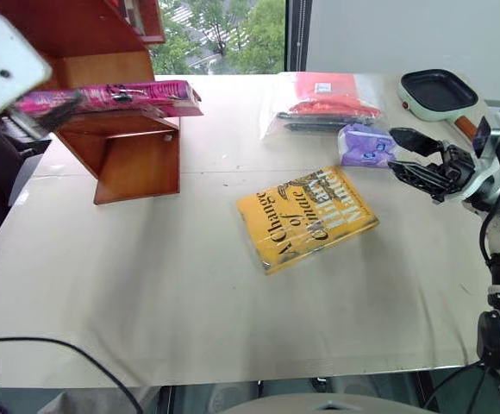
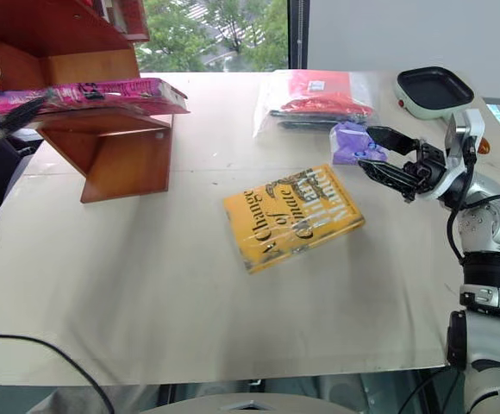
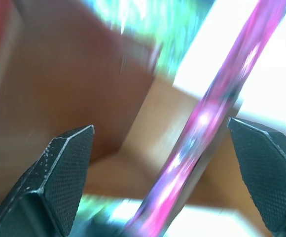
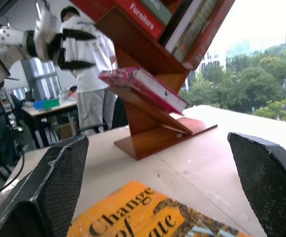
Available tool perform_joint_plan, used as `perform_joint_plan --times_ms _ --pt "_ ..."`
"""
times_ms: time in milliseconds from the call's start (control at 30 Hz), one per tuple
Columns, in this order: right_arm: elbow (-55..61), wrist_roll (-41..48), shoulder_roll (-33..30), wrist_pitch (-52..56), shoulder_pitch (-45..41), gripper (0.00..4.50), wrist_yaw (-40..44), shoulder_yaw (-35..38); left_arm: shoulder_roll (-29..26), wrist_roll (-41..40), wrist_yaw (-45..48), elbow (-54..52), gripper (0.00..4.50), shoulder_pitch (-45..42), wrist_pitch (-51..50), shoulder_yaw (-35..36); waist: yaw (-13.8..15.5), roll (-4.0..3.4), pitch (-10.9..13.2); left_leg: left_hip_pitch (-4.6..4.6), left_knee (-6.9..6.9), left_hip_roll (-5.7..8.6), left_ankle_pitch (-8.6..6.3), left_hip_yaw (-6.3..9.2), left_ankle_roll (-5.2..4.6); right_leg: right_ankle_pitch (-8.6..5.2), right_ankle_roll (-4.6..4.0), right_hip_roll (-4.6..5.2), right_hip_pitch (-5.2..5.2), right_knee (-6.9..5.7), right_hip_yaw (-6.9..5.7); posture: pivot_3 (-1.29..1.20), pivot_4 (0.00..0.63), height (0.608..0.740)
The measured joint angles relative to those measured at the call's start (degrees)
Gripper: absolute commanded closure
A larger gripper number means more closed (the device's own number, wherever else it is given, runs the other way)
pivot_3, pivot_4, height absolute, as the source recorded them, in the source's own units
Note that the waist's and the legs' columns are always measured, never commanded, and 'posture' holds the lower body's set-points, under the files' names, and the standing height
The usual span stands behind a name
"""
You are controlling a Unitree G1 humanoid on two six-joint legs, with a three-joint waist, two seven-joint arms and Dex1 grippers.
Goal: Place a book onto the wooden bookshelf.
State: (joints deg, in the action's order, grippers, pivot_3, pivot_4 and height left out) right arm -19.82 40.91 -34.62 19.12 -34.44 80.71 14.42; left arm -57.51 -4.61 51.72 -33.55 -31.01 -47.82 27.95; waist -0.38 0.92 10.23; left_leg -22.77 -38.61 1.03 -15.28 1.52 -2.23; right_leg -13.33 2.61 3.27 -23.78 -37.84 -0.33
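Pink book (image 2: 86, 93) lying flat on a low ledge of the wooden bookshelf (image 2: 121, 155), far left. Left claw (image 4: 76, 47) spread open beside its spine, gripping nothing. Right claw (image 2: 396, 168) open too. Best backed straight off, without nudging the overhanging edge.

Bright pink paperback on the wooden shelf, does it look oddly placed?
Somewhat. The bright pink paperback lies flat on the reddish-brown wooden bookshelf, its end overhanging the shelf's edge, unlike the upright books above. The open left gripper is beside it.
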Motion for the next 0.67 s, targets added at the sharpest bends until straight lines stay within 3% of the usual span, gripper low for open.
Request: perform_joint_plan --times_ms 33,100,133,233,333,433,533,667 --pt "-0.2 -0.2 0.0 -0.3 0.3 0.00 0.1 0.0 1.6 -1.3 -0.3 -0.9 0.05 0.0 -1.3 -0.1 0.0 0.02 0.0 -0.01 -0.03 0.00 0.00 0.00 0.01 0.00 0.00 -0.01 0.01 -0.03 0.01 0.00 0.150 0.735" --pt "-0.8 -2.7 0.2 -3.9 2.7 0.00 -0.5 -0.1 11.4 -8.1 -2.0 -5.9 0.05 2.9 -9.0 1.6 0.0 0.02 0.0 -0.02 -0.09 0.00 0.01 -0.02 0.01 0.02 0.03 0.01 0.04 0.00 0.07 0.00 0.150 0.735" --pt "-1.1 -3.5 0.2 -5.3 3.6 0.00 -1.0 -0.1 13.7 -9.6 -2.2 -7.2 0.05 5.3 -10.5 1.9 -0.2 0.00 -0.1 0.06 -0.09 0.00 0.03 -0.11 0.04 0.02 0.04 0.04 0.06 -0.01 0.14 0.00 0.150 0.735" --pt "-1.9 -8.3 0.1 -11.1 9.0 0.00 -4.4 0.1 23.6 -14.3 -3.2 -11.2 0.05 21.0 -12.6 2.2 -0.9 0.02 -0.1 0.16 0.06 -0.03 0.13 -0.24 0.26 0.02 0.04 0.29 0.01 0.08 0.48 0.00 0.150 0.735" --pt "-3.2 -12.1 -0.3 -16.4 17.5 0.00 -7.4 0.7 33.0 -13.3 -6.6 -10.8 0.05 41.4 -5.7 -2.2 -0.4 0.08 -0.2 0.15 0.23 -0.05 0.13 -0.21 0.28 0.01 0.01 0.31 -0.01 0.23 0.49 0.00 0.150 0.735" --pt "-3.1 -14.1 -0.2 -19.6 22.2 0.00 -9.5 0.7 37.2 -12.1 -8.9 -8.5 0.05 47.0 3.8 -5.0 0.8 -0.03 -0.2 0.26 0.20 -0.04 0.00 -0.14 0.05 0.07 -0.17 0.41 0.13 0.22 0.37 0.00 0.150 0.735" --pt "-1.7 -16.4 -0.3 -22.4 26.7 0.00 -12.9 0.8 38.3 -10.1 -10.4 -5.4 0.05 51.2 11.5 -10.0 1.2 -0.05 -0.2 1.08 0.23 -0.07 -0.02 -0.18 0.05 -0.04 -0.44 0.42 0.96 0.32 0.39 0.00 0.150 0.735" --pt "-1.2 -18.9 0.0 -25.4 30.7 0.00 -16.9 0.8 38.7 -9.7 -11.9 -2.7 0.05 52.4 16.5 -14.7 1.1 -0.05 -0.3 1.11 0.19 -0.13 0.00 -0.19 0.02 -0.04 -0.42 0.36 1.05 0.44 0.34 0.00 0.150 0.735"
